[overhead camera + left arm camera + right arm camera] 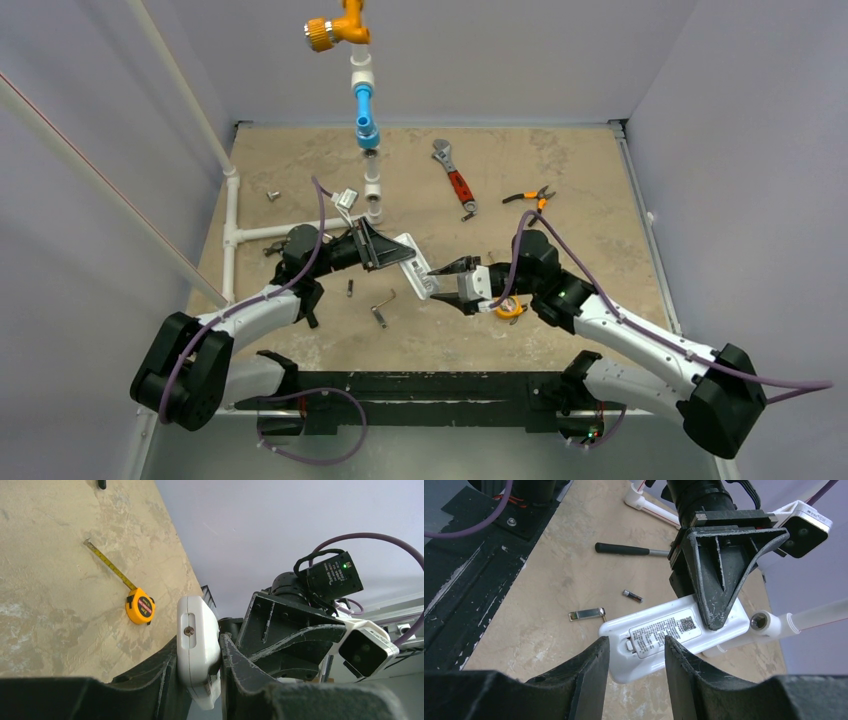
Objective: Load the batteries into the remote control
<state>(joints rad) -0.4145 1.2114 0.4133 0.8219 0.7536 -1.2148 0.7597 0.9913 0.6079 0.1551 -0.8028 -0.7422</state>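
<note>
The left fingers (pixel 162 677) are clamping the remote control (pixel 417 262) at one end and holding it tilted above the middle of the tabletop (pixel 560 160). The remote's back is facing the right wrist camera, with its printed label (pixel 665 629) showing. The right fingers (pixel 591 672) are standing apart at the remote's free end, gripping nothing. One battery (pixel 632 596) is lying on the tabletop beyond the remote, near a small metal clip (pixel 586 614). A yellow tape measure (pixel 140 606) is lying near the right arm.
</note>
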